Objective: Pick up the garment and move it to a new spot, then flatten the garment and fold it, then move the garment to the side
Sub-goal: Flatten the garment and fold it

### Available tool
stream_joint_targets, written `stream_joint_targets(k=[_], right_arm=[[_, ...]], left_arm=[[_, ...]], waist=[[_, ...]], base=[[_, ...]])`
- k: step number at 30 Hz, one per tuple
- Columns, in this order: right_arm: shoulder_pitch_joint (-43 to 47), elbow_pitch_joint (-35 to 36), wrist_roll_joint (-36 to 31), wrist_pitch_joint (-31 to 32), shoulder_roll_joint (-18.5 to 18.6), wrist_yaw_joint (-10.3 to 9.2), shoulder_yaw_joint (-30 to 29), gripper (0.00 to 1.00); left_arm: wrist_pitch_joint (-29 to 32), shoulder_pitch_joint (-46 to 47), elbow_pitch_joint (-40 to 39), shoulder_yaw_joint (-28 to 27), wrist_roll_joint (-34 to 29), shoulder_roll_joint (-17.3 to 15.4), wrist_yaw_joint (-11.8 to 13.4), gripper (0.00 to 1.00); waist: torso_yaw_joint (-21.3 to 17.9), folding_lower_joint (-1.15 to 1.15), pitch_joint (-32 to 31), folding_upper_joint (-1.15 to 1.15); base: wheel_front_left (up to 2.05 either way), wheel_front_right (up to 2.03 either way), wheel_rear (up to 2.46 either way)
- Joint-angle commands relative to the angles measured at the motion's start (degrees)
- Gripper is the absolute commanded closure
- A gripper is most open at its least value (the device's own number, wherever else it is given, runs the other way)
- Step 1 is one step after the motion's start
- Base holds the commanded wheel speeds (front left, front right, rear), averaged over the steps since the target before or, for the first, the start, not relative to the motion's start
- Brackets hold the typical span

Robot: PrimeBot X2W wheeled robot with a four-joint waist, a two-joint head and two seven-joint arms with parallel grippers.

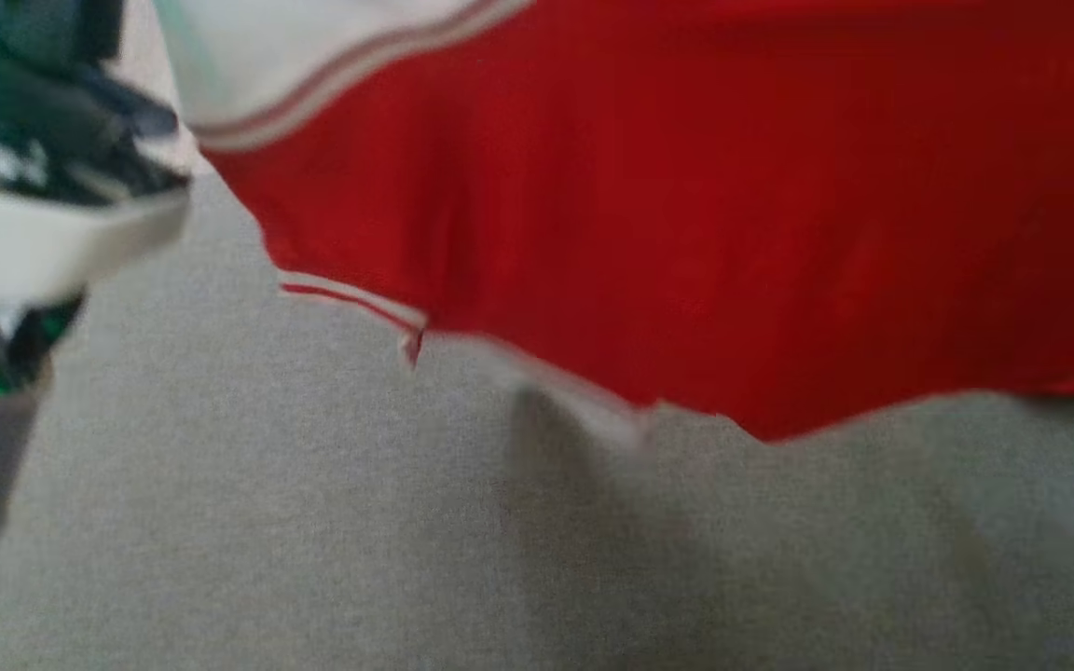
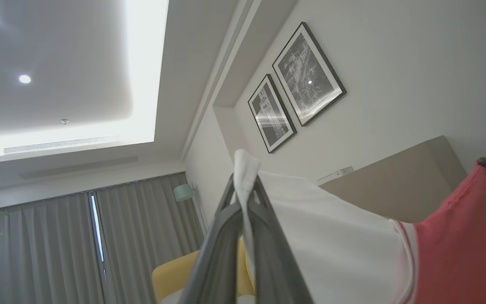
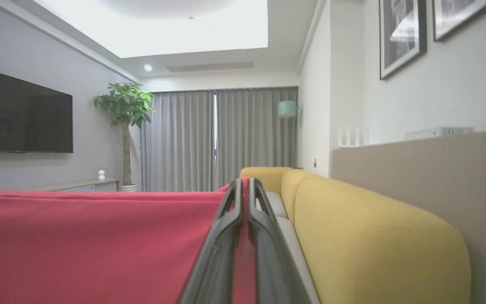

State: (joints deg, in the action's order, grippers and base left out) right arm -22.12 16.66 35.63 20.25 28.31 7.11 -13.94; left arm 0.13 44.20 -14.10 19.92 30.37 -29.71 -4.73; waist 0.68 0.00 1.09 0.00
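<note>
While the left gripper [image 2: 245, 185] points slightly upward, clamped on the white sleeve of the garment [image 1: 686, 186], the right gripper [image 3: 243, 188] lies level, clamped on its red edge; the garment hangs stretched between them above the grey surface [image 1: 267, 522].

I see the red garment with a white stripe-edged sleeve [image 1: 686, 186] hanging like a curtain across the top of the head view. The left arm's pale and dark wrist [image 1: 43, 158] crowds the upper left corner, while the flat grey woven surface [image 1: 313, 540] below the hem lies open to reach. Beside my right gripper [image 3: 244, 188] the taut cloth walls off the left, and the rounded yellow upholstered sofa back [image 3: 373, 236], with a tall tan panel [image 3: 437, 169] behind it, closes the right.
</note>
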Motion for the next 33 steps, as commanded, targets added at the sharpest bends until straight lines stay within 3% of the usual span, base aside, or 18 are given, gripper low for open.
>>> stream_joint_targets(k=[1,6,11,12,17,21,27,33], right_arm=[[-4.9,0.7,-0.8,0.6,2.4,0.37,2.4,1.0],[-17.5,-8.1,-3.1,-0.4,1.6,0.37,9.0,1.0],[-30.9,-21.1,-6.1,-5.3,-1.1,0.37,15.0,1.0],[-30.9,-21.1,-6.1,-5.3,-1.1,0.37,15.0,1.0],[-42.6,-33.7,-9.5,-13.2,-2.9,0.37,20.4,1.0],[-49.5,-40.1,-12.0,-20.3,-2.9,0.37,23.1,1.0],[-50.8,-46.9,-12.4,-25.8,-0.9,0.37,27.5,1.0],[-42.7,-52.8,-10.3,-30.2,-0.5,0.37,30.3,1.0]], left_arm=[[1.2,4.8,1.0,-3.1,1.2,-2.2,-0.4,1.0],[1.3,13.3,11.1,-0.2,1.0,-1.8,-1.9,1.0],[-3.4,23.7,24.3,3.7,-2.0,-0.3,-2.5,1.0],[-3.4,23.7,24.3,3.7,-2.0,-0.3,-2.5,1.0],[-11.4,34.6,36.7,5.9,-6.3,2.0,-2.6,1.0],[-14.7,41.2,42.2,5.0,-8.5,4.4,-2.5,1.0],[-15.1,38.1,39.4,6.2,-7.1,6.2,-2.7,1.0],[-15.1,21.4,29.9,9.0,-2.9,3.4,-2.7,1.0]], waist=[[-0.2,0.0,1.4,0.0],[0.1,0.0,6.2,0.0],[1.0,0.0,13.0,0.0],[1.0,0.0,13.0,0.0],[1.6,0.0,17.8,0.0],[2.2,0.0,20.1,0.0],[3.7,0.0,22.9,0.0],[4.1,0.0,23.5,0.0]], base=[[0.0,0.0,0.0],[0.0,0.0,0.0],[0.0,0.0,0.0],[0.0,0.0,0.0],[0.0,0.0,0.0],[0.0,0.0,0.0],[0.0,0.0,0.0],[0.0,0.0,0.0]])
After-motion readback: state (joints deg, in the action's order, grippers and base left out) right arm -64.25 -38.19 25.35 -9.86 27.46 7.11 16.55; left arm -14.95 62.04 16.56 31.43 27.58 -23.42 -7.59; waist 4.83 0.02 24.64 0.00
